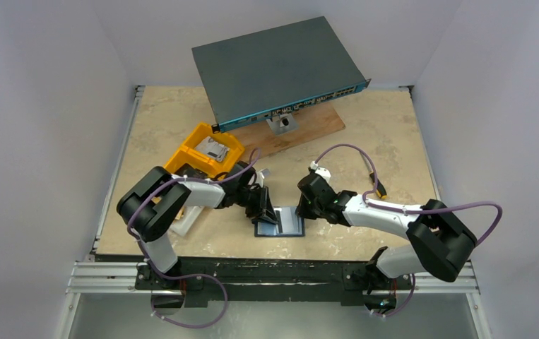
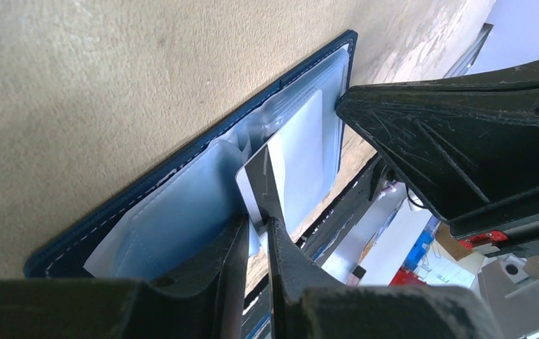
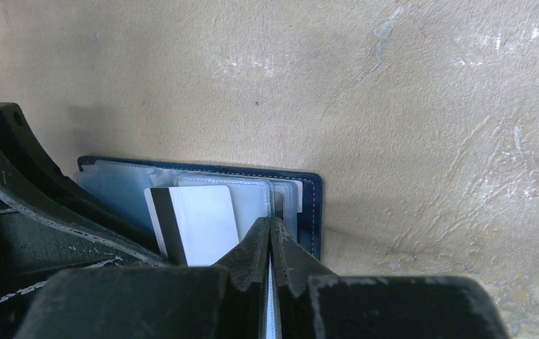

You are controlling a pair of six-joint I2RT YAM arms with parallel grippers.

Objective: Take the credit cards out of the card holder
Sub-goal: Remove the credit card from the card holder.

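Card holder (image 1: 279,224) open and flat on the table (image 1: 386,148), dark blue rim all round, clear sleeves (image 2: 174,212) facing up. One striped card (image 3: 199,224), pale with a black stripe down one side, partly out of a sleeve and over the middle of the card holder. Second card (image 2: 309,148), pale too, tucked inside a sleeve of the card holder.

Left gripper (image 2: 258,224) low at the left side of the card holder. Only a very thin gap between the left fingers (image 2: 227,251), with the edge of the striped card poking into that gap. Cannot tell whether squeezed tight or just sitting loose there.

Right gripper (image 3: 270,233) at the right side of the card holder, tips down on the sleeves close to the blue rim. No gap between the right fingers (image 3: 249,258), pressed tight together. Thin pale line in the slit between them; cannot tell what.

Yellow bin (image 1: 206,150) beyond the card holder and off to its left, small pale things inside. Wooden board (image 1: 309,127) farther back behind the card holder. Big grey flat box (image 1: 277,67) tilted on top of that board, with a blue front strip full of little sockets. Purple cables (image 1: 464,208) looping along both arms, on either side of the card holder.
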